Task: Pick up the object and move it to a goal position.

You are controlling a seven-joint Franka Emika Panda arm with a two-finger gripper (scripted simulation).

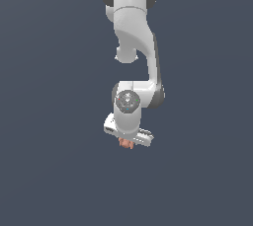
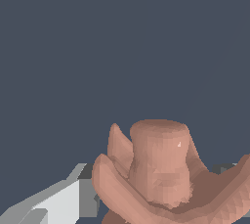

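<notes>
The object [image 1: 127,144] is a small salmon-brown lumpy thing, shaped like a hat with a folded brim. In the exterior view only its lower edge shows beneath the white gripper [image 1: 128,140], low in the middle of the picture. In the wrist view the object [image 2: 158,169] fills the space between the two fingers. One grey-white finger [image 2: 63,203] touches its brim on one side, and a bit of the other finger [image 2: 223,169] shows behind the brim on the other side. The gripper [image 2: 156,193] is shut on the object.
The white arm [image 1: 134,32] reaches down from the top of the exterior view to the wrist [image 1: 129,102]. A plain dark grey-blue surface [image 1: 49,121] lies all round. No goal marker shows.
</notes>
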